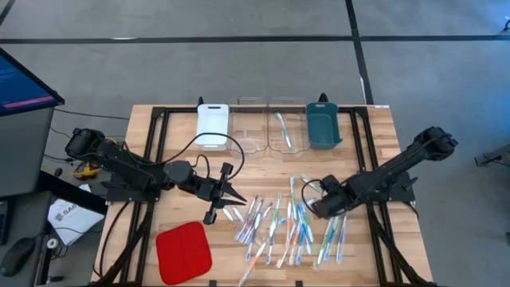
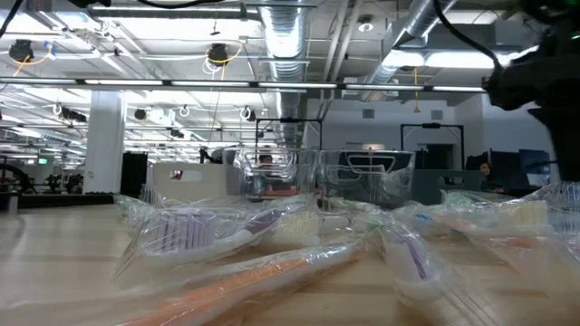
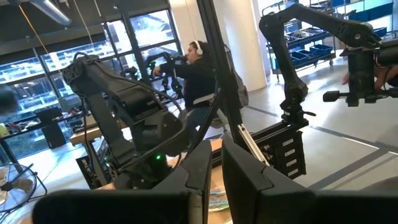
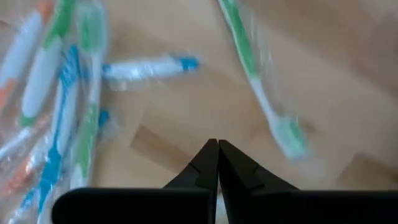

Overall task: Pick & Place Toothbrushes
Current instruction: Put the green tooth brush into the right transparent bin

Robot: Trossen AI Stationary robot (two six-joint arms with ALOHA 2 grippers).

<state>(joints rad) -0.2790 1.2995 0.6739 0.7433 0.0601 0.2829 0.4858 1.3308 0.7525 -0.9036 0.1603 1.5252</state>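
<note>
I have the right hand [image 4: 218, 147] low over the pale wooden table [image 1: 374, 127], at the right edge of the pile, and its two dark fingers are clenched tip to tip with nothing between them. Through its wrist camera I see a green-and-white wrapped toothbrush [image 4: 261, 81] lying just beyond the fingertips, apart from them, and a blue-and-white one [image 4: 149, 66] a little farther off.

The slim plastic-wrapped toothbrushes [image 1: 291, 227] lie scattered in a loose heap on the table's front middle, between the two arms. One green-accented brush [image 1: 283, 130] already lies in the right clear tray [image 1: 285, 123] at the far edge, between another clear tray [image 1: 247, 126] and a teal bin [image 1: 323, 125]; a white tray [image 1: 213, 125] sits leftmost.

The left hand [image 1: 231, 197] hovers beside the heap's left edge, fingers nearly closed and empty. A red square pad [image 1: 183, 251] lies near the front left.
</note>
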